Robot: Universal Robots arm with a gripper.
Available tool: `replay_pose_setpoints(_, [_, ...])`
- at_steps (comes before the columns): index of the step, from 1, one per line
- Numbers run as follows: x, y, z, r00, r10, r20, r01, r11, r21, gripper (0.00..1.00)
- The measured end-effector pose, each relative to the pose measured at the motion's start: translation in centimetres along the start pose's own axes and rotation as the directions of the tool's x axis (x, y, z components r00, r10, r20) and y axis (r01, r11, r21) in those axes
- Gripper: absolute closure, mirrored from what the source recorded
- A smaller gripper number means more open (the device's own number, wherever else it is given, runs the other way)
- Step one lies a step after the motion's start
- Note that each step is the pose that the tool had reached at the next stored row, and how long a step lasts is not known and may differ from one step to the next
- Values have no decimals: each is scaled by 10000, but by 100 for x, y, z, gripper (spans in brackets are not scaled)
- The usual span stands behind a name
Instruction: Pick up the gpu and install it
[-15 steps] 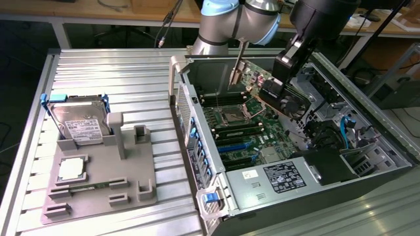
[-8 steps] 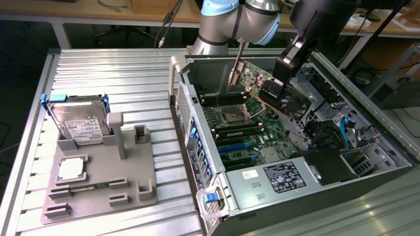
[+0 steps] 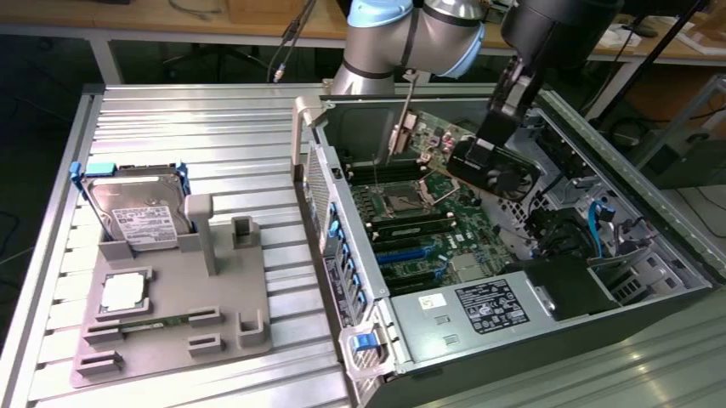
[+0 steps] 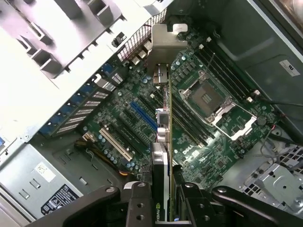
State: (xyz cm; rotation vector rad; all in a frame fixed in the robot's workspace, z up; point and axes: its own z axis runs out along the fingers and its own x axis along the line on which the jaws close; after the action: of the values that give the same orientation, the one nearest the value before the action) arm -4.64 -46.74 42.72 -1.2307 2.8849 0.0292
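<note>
Above the motherboard (image 3: 422, 228) inside the open computer case (image 3: 635, 212), the gpu (image 3: 497, 168) hangs clear of the board. The wrist view shows it edge-on, with its silver bracket (image 4: 163, 45) toward the case's rear grille. The gripper (image 4: 163, 208) has its fingers (image 4: 139, 204) partly closed, pinching the card's upper edge. The blue expansion slot (image 4: 142, 116) appears to lie just beside the card's line rather than under it. Lowered so, the connector could strike neighbouring components, or the bracket could catch the rear frame.
</note>
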Motion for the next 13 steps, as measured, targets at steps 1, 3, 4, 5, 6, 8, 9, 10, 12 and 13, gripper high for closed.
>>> replay_pose_setpoints(1, [0, 0, 0, 9998, -194, -3, 194, 9998, -2, 73])
replay_pose_setpoints(3, [0, 0, 0, 9980, -625, -9, 625, 9980, -8, 73])
replay_pose_setpoints(4, [0, 0, 0, 9977, -679, -10, 679, 9977, -8, 73])
replay_pose_setpoints(5, [0, 0, 0, 9974, -720, -11, 720, 9974, -9, 73])
replay_pose_setpoints(6, [0, 0, 0, 9971, -755, -12, 755, 9971, -9, 73])
replay_pose_setpoints(8, [0, 0, 0, 9964, -844, -12, 844, 9964, -10, 73])
replay_pose_setpoints(9, [0, 0, 0, 9961, -884, -14, 884, 9961, -11, 73])
replay_pose_setpoints(10, [0, 0, 0, 9957, -922, -14, 922, 9957, -11, 73])
replay_pose_setpoints(12, [0, 0, 0, 9948, -1014, -15, 1014, 9948, -13, 73])
replay_pose_setpoints(13, [0, 0, 0, 9945, -1044, -16, 1044, 9945, -13, 73])
